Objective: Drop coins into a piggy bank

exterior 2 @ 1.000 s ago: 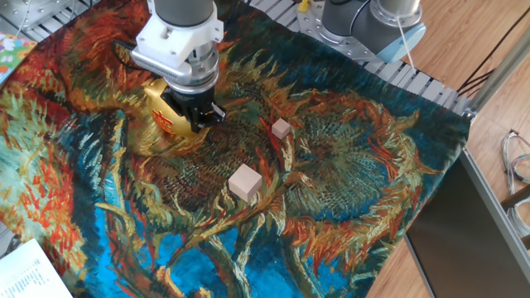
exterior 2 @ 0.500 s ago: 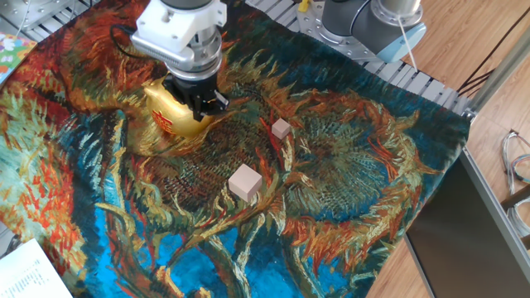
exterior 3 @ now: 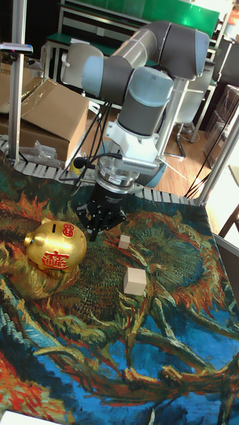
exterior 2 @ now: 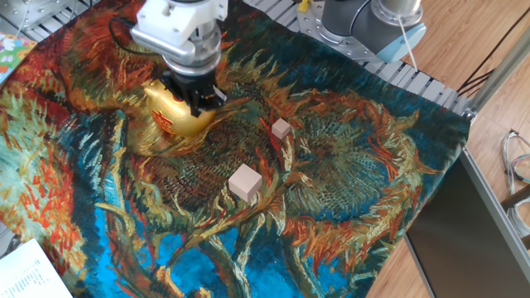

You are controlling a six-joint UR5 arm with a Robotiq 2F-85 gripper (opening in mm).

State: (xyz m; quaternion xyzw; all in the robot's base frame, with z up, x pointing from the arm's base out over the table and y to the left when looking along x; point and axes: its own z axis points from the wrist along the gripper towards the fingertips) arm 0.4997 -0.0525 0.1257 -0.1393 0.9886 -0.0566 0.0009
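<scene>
**Hovering beside the piggy bank, no coin visible**

I'm at the back-left of the table [exterior 2: 464, 112], which is covered by a sunflower-print cloth [exterior 2: 348, 190]. The piggy bank [exterior 3: 56, 250] sits on the cloth, gold, red markings on its side and back, dark slot on top.

My gripper [exterior 3: 95, 228] hangs just off the bank's rear end, above the cloth. In the fixed view it overlaps the bank's top [exterior 2: 178, 116]; the tall view shows it beside the bank, not over the slot. Jaws read as nearly together, but they're dark and small in both views, so I can't tell for sure, nor whether a coin is pinched between them. No coins visible anywhere on the cloth either.

Two pale wooden cubes lie to the side: small cube [exterior 2: 281, 128] near the bank, larger cube [exterior 2: 245, 182] further toward the front. Not part of this job.

My read: the step is either lining up for a drop or between coins. If I hold a coin, the next move needs a shift over the slot, coin edge aligned with it, then release. If not, I need to find a coin first.
</scene>
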